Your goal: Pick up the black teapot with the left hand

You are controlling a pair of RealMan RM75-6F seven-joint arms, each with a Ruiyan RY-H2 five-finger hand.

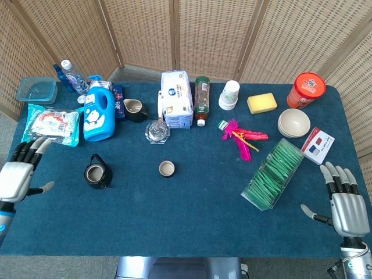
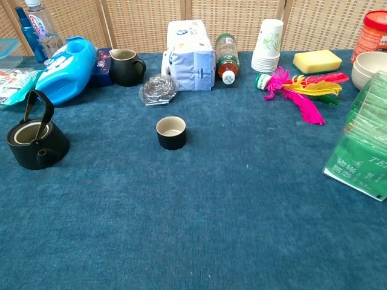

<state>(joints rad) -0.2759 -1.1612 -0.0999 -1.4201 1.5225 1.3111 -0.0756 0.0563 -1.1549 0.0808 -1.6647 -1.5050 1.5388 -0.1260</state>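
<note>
The black teapot (image 1: 96, 173) stands upright on the blue table, lid off and handle raised; the chest view has the teapot (image 2: 36, 140) at its left edge. My left hand (image 1: 18, 174) hovers open at the table's left edge, well left of the teapot, fingers spread and holding nothing. At the front right corner my right hand (image 1: 346, 204) is open too, fingers up. Neither hand shows in the chest view.
A small black cup (image 1: 167, 168) sits right of the teapot. Behind it lie a blue detergent bottle (image 1: 98, 114), a snack bag (image 1: 51, 125), a dark pitcher (image 1: 135, 109) and a steel scourer (image 1: 157, 132). A green tea-bag box (image 1: 273, 173) lies at right.
</note>
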